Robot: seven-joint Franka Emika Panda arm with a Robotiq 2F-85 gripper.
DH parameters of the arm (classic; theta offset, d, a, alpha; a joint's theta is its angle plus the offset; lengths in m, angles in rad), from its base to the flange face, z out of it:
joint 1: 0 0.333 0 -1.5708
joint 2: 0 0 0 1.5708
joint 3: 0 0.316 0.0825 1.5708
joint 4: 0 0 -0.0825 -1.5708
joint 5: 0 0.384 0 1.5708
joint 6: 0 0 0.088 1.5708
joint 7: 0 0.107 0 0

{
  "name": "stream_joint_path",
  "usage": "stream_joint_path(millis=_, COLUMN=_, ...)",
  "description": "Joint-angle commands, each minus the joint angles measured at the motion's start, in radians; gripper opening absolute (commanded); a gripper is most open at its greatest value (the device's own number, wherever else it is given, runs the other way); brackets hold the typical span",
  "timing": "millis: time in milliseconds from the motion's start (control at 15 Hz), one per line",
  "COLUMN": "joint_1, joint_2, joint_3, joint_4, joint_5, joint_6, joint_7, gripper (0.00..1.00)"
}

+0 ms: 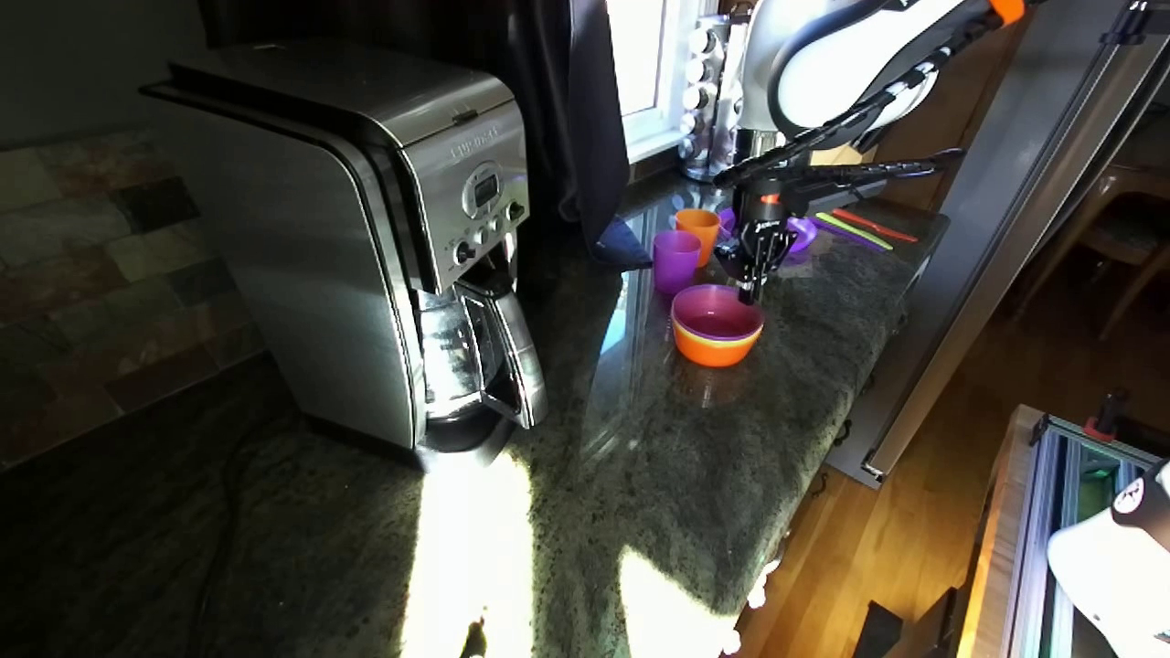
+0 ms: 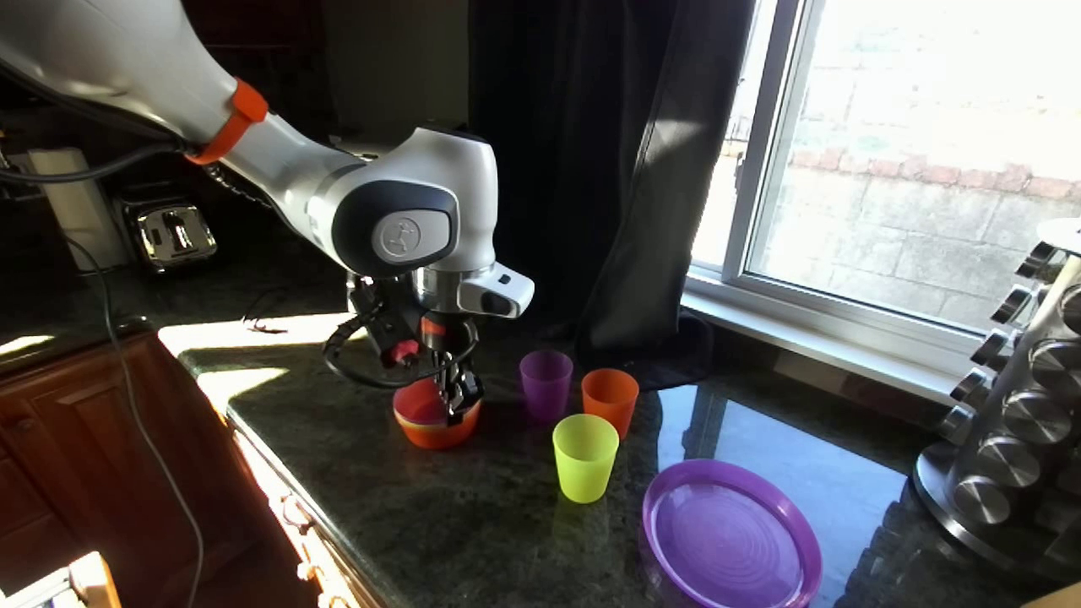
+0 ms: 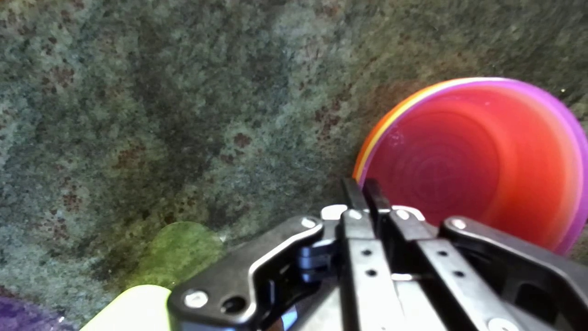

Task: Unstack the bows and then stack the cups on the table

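Bowls [image 2: 429, 428] stand at the left in an exterior view, on the table [image 2: 473, 532], and they are nested: orange at the bottom, then a yellow-green rim, then purple on top. At their right edge is the gripper [image 3: 363, 186]; in the wrist view its jaws are almost together with the rim between them, so I judge that it pinches them there. How many bowls it pinches, I cannot tell. I see no bowl set apart, therefore the unstacking seems only at its beginning, and all the separating is left. To the right stands the purple cup [image 2: 545, 388], on the far side; next comes the green cup [image 2: 585, 460], nearer; then the orange cup [image 2: 611, 399], again farther. All three are upright and none is inside another, so their stacking is not yet done; in my judgement it must wait for the bowls. Farther right and near lies a plate [image 2: 730, 540].
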Motion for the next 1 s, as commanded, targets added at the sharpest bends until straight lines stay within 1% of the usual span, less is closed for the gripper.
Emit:
stream_joint_path(millis=0, joint_1=0.005, joint_2=-0.021, joint_3=-0.001, joint_4=0.0, joint_5=0.029, joint_6=-0.021, joint_7=-0.047, gripper=0.05)
stream_joint_path(millis=67, joint_1=0.004, joint_2=-0.021, joint_3=-0.001, joint_4=0.001, joint_5=0.029, joint_6=-0.022, joint_7=-0.055, gripper=0.01)
stream_joint_path(millis=533, joint_1=0.006, joint_2=-0.016, joint_3=0.0, joint_4=0.004, joint_5=0.036, joint_6=-0.023, joint_7=-0.076, gripper=0.01)
stream_joint_path(millis=600, joint_1=0.006, joint_2=-0.014, joint_3=0.0, joint_4=0.006, joint_5=0.036, joint_6=-0.024, joint_7=-0.076, gripper=0.22)
stream_joint_path(millis=667, joint_1=0.006, joint_2=-0.013, joint_3=0.0, joint_4=0.007, joint_5=0.036, joint_6=-0.025, joint_7=-0.079, gripper=0.04)
stream_joint_path(millis=733, joint_1=0.006, joint_2=-0.012, joint_3=0.0, joint_4=0.008, joint_5=0.036, joint_6=-0.027, joint_7=-0.08, gripper=0.05)
stream_joint_path(millis=867, joint_1=0.006, joint_2=-0.011, joint_3=0.001, joint_4=0.008, joint_5=0.037, joint_6=-0.028, joint_7=-0.084, gripper=0.0)
stream_joint_path(millis=933, joint_1=0.006, joint_2=-0.011, joint_3=0.001, joint_4=0.008, joint_5=0.037, joint_6=-0.029, joint_7=-0.086, gripper=0.0)
